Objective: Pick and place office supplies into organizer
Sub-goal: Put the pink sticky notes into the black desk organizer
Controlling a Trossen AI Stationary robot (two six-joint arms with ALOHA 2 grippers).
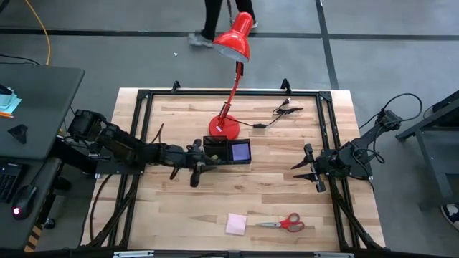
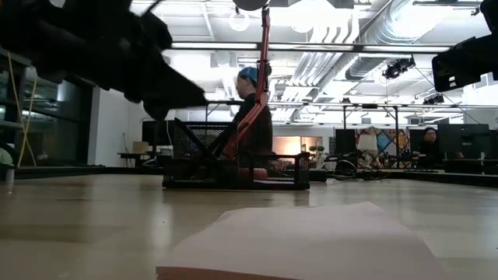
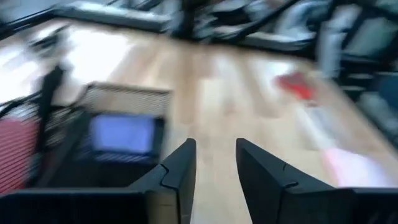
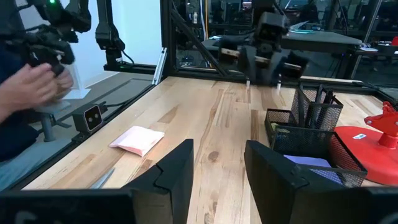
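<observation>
We see the left gripper (image 1: 192,172) beside the black mesh organizer (image 1: 228,152), fingers slightly apart and empty, the right gripper (image 1: 310,174) waiting narrowly parted, so we judge the next move calls for reaching the pink sticky pad (image 1: 237,223) or red-handled scissors (image 1: 285,223) on the table (image 1: 287,193).

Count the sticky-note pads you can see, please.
2: the purple pad lies inside the organizer; the pink pad lies on the table near the scissors. Others may be hidden.

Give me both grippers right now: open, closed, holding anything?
Left gripper: open, nothing between its fingers, beside the black mesh organizer.
Right gripper: open, empty, waiting at the table's right edge.
</observation>
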